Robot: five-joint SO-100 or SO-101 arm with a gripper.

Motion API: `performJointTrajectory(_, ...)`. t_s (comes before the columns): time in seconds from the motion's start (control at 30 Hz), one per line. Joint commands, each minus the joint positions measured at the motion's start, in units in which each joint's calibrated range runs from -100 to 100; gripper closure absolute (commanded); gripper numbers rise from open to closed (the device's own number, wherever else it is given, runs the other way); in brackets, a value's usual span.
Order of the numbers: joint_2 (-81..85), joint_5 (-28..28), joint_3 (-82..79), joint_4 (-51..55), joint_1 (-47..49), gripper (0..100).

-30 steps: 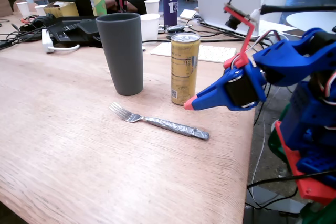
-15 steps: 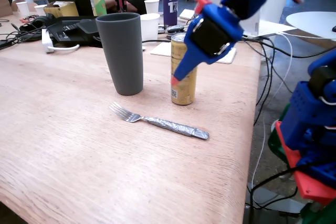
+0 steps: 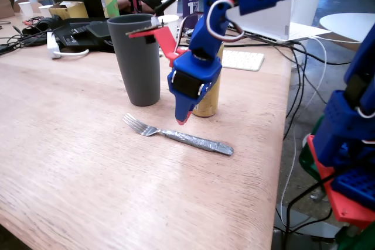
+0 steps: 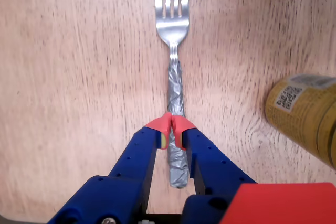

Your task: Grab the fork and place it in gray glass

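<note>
Closed gripper poised over the fork on the wooden table.

Fixed view: the fork lies flat before the gray glass and yellow can, gripper above its handle, not touching. Wrist view: red tips meet over the taped handle; the can's label print is unreadable.

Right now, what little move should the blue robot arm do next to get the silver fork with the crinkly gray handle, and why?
Probably open the gripper. Its red fingertips are pressed together above the tape-wrapped handle of the silver fork, which lies flat on the wooden table; shut, they can't straddle it.
</note>
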State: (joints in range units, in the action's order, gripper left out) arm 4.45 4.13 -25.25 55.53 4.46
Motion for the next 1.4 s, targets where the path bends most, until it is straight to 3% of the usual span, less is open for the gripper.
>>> performJointTrajectory(0.0, -3.17, -0.39, 3.96, -0.19, -4.46, 100)
performJointTrajectory(0.27, -5.83, -0.39, 2.74, 0.55, -7.34, 67)
performJointTrajectory(0.37, -7.03, -0.39, 2.74, 0.63, -8.18, 61)
performJointTrajectory(1.0, -22.63, -0.34, 16.71, 5.80, -8.86, 63)
performJointTrajectory(1.07, -22.81, -0.34, 16.71, 5.80, -8.86, 71)
performJointTrajectory(1.17, -22.81, -0.39, 16.71, 5.80, -8.69, 98)
performJointTrajectory(1.37, -22.81, -0.29, 15.57, 5.88, -8.35, 100)
